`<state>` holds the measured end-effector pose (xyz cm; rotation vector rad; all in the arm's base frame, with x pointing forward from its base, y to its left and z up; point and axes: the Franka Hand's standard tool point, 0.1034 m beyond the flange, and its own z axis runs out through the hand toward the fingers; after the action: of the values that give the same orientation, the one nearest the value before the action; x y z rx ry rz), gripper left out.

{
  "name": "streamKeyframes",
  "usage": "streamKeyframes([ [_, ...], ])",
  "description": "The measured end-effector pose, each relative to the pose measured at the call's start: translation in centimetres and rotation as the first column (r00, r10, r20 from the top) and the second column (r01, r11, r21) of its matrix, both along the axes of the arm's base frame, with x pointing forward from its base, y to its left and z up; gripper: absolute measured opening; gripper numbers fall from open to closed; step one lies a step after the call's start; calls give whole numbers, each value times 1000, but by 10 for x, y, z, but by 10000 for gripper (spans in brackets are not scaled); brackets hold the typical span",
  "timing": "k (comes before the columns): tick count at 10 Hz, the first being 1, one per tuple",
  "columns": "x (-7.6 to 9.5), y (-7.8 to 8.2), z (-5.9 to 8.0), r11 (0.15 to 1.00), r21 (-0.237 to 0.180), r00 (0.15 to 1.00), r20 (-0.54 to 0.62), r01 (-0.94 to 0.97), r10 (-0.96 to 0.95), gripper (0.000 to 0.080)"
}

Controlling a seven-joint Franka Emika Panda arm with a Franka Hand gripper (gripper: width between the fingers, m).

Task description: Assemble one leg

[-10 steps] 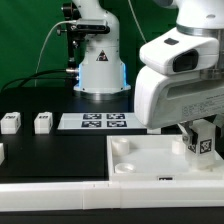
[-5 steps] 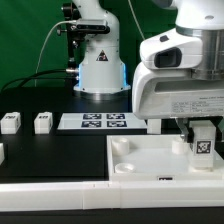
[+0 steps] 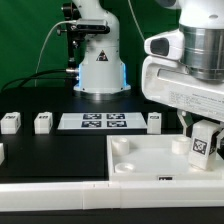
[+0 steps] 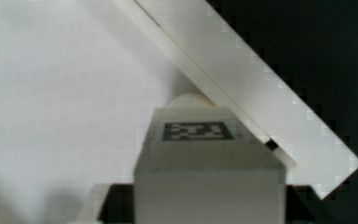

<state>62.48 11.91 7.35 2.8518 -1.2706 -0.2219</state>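
Note:
My gripper (image 3: 203, 132) is shut on a leg (image 3: 203, 144), a small white post with a black-and-white tag on its face. It holds the leg slightly tilted over the corner of the large white tray-like part (image 3: 140, 160) on the exterior view's right. In the wrist view the leg (image 4: 202, 160) stands between the dark fingers (image 4: 115, 203), its rounded tip close to the tray's raised rim (image 4: 247, 85). Three more legs lie on the black table: two on the exterior view's left (image 3: 10, 122) (image 3: 43, 122) and one behind the tray (image 3: 154, 121).
The marker board (image 3: 105, 121) lies flat behind the tray. The robot's white base (image 3: 100, 62) stands at the back. A small white part shows at the exterior view's left edge (image 3: 2, 153). The tray has round corner sockets (image 3: 121, 147).
The arm has turned the gripper in place, with the leg still held. The leg behind the tray has come into sight.

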Motion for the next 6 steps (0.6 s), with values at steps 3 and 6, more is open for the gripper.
streamKeyframes([
  [3,0,0,0,962,-35,962,-8,271,-272,303],
  [6,0,2,-1,972,-24,973,-11,232,-232,479],
])
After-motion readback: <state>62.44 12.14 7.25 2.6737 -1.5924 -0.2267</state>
